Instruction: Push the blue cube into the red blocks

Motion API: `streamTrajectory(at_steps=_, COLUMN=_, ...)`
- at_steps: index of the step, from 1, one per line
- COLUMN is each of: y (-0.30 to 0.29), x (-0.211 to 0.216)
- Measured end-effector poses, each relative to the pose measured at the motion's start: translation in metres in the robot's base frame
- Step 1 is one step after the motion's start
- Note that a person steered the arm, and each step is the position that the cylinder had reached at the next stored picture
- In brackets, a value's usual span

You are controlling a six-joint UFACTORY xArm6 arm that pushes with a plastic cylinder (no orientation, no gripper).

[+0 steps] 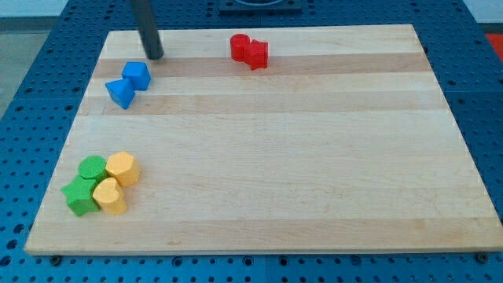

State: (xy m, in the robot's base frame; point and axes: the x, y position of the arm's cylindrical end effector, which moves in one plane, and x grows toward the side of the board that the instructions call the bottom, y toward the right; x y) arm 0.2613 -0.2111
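Observation:
The blue cube (137, 75) sits near the board's top left, touching a blue triangular block (119, 93) at its lower left. Two red blocks (249, 50) lie together near the top edge, to the right of the blue cube and well apart from it. My tip (154, 57) rests on the board just above and slightly right of the blue cube, a small gap away from it.
Two green blocks (84, 185) and two yellow blocks (116, 181) cluster at the board's bottom left. The wooden board (314, 157) lies on a blue perforated table; its edges are all in view.

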Motion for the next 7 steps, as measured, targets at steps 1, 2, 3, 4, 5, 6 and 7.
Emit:
streamTrajectory(at_steps=1, y=-0.025, x=0.0)
streamTrajectory(at_steps=2, y=-0.092, x=0.004)
streamTrajectory(at_steps=3, y=-0.087, x=0.022)
streamTrajectory(at_steps=4, y=-0.069, x=0.059)
streamTrajectory(at_steps=5, y=-0.069, x=0.059)
streamTrajectory(at_steps=6, y=-0.04, x=0.07)
streamTrajectory(at_steps=7, y=-0.011, x=0.073)
